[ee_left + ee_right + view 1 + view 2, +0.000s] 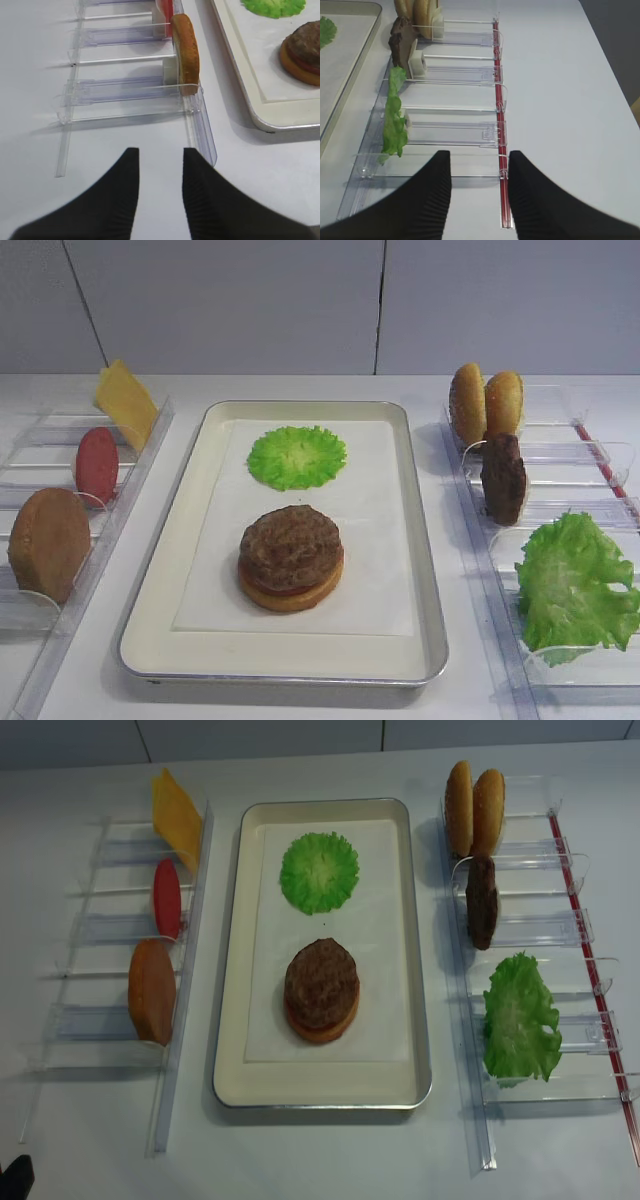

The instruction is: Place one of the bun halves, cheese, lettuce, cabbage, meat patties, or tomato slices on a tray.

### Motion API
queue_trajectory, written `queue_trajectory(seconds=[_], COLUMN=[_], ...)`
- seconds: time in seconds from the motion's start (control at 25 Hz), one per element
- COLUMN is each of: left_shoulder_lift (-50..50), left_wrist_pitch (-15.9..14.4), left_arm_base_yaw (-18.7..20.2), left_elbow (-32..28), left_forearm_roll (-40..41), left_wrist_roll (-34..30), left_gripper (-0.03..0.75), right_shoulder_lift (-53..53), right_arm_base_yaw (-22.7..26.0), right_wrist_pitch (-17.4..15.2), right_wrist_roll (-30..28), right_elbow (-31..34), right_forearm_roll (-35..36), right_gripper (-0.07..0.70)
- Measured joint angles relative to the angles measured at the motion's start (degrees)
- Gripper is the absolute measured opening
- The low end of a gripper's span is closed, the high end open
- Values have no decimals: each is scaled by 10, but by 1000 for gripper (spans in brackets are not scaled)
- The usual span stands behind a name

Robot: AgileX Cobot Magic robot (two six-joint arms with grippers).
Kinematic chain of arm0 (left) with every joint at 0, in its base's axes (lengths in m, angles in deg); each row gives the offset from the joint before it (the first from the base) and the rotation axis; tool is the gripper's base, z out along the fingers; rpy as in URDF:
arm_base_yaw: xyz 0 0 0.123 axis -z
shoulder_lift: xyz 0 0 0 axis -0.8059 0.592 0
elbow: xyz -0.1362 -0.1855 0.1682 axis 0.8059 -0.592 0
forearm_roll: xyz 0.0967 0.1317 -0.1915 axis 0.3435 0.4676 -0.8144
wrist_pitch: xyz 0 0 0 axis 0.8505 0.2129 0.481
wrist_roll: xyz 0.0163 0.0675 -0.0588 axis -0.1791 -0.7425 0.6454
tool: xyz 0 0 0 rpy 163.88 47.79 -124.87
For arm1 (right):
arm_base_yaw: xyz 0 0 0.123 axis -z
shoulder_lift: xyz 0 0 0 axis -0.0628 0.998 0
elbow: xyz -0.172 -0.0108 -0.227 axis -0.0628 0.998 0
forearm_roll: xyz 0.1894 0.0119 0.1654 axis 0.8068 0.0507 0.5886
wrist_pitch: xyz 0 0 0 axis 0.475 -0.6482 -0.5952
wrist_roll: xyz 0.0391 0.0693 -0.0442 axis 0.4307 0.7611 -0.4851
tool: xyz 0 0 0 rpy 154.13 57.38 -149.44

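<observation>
Landmark: the tray (233, 1020), its long axis running near to far. On its near half sits a stack: bun half (322, 1022) lying flat, a red tomato edge, and a meat patty (321, 982) on top. Beyond it lies a flat green leaf (319, 871). Left of the tray a bun (152, 990), tomato slice (167, 897) and cheese (177, 818) stand on edge. The right gripper (479, 192) and the left gripper (160, 187) both hang released, jaws apart, holding nothing.
</observation>
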Motion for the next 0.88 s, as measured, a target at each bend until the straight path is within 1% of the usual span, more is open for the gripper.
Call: queue_trajectory(seconds=[0.88], left_shoulder_lift=[0], left_wrist_pitch=[0], left_arm_base_yaw=[0], left_elbow=[0], left_forearm_roll=[0], left_wrist_roll=[0], left_gripper=[200], right_shoulder_lift=[0], right_arm_base_yaw=[0], right_wrist_pitch=[0], right_wrist_roll=[3], right_elbow=[0], right_forearm_roll=[0], right_gripper=[298])
